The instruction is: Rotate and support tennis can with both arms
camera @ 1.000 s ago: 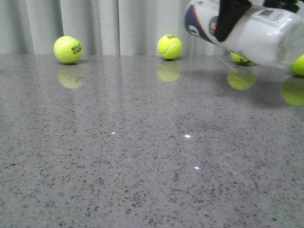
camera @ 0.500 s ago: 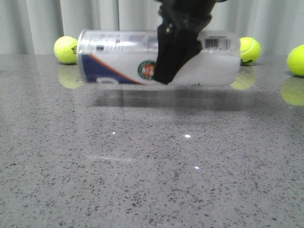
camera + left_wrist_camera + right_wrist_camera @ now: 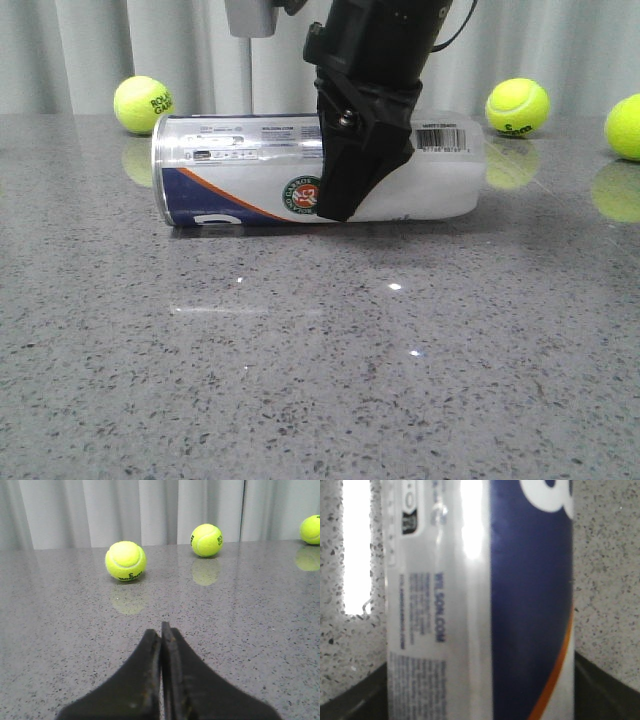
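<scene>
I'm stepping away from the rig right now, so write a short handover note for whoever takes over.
Right pincer: shut on the tennis can, gripping near its middle from above.
Left pincer: shut, empty, low over bare table, away from the can.
Can: lying horizontal, at or just above the tabletop; contact is not clear.
Tennis balls sit toward the table's back by the curtain.
Done: can grasped and turned on its side.
Left: bring the left arm in to support the can.

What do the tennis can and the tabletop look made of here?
Tennis can: likely clear glossy plastic with a printed label; it shows bright glare streaks.
Tabletop: looks like polished speckled grey stone or a stone-look composite; it mirrors the balls.
</scene>
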{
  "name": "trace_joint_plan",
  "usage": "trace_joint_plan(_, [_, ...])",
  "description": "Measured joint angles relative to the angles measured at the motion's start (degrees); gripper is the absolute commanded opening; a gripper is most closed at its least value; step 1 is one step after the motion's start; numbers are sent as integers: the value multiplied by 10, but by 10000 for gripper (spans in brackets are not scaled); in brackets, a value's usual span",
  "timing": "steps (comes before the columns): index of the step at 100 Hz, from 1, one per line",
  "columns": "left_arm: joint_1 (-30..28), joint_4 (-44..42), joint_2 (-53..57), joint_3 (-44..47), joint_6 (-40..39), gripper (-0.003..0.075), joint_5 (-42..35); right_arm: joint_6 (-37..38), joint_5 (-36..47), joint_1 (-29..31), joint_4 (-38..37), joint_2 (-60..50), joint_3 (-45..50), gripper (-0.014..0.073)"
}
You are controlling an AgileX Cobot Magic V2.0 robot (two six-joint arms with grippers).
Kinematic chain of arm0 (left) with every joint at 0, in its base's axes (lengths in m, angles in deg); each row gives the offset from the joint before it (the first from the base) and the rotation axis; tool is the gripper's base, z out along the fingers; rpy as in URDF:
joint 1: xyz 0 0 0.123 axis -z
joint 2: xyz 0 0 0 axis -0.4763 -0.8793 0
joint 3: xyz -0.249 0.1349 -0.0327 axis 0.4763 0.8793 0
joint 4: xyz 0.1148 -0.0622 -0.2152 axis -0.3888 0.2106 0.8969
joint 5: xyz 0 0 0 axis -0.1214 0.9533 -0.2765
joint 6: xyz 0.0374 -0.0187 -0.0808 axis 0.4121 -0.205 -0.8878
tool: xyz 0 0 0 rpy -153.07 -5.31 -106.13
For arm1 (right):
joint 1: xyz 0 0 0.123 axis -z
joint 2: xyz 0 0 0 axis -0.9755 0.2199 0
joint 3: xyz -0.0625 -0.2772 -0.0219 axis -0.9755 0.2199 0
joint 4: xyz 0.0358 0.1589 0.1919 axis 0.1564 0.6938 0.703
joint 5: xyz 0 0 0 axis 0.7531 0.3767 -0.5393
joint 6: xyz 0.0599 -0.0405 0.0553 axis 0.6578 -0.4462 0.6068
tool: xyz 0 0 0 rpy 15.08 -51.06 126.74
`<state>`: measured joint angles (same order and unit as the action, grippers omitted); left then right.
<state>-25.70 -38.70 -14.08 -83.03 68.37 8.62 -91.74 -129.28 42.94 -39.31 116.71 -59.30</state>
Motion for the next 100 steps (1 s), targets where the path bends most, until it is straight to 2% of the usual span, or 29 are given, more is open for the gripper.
trace_joint_plan(4, [0, 0, 0, 0, 0, -19, 0, 0, -2, 0, 0, 0, 0, 671])
trace_joint_plan(12, [0, 0, 0, 0, 0, -19, 0, -1, -9, 0, 0, 2, 0, 638])
trace_joint_plan(50, [0, 0, 0, 0, 0, -19, 0, -1, -32, 0, 0, 3, -15, 638])
trace_joint_plan(74, [0, 0, 0, 0, 0, -19, 0, -2, -95, 0, -1, -24, -69, 615])
trace_joint_plan(79, [0, 0, 0, 0, 0, -19, 0, -2, -116, 0, -1, -33, -81, 584])
trace_joint_plan(86, [0, 0, 0, 0, 0, -19, 0, -2, -145, 0, -1, -45, -95, 491])
trace_joint_plan(97, [0, 0, 0, 0, 0, -19, 0, 2, -176, 0, -1, -63, -104, 244])
trace_joint_plan(100, [0, 0, 0, 0, 0, -19, 0, 5, -181, 0, -1, -67, -104, 149])
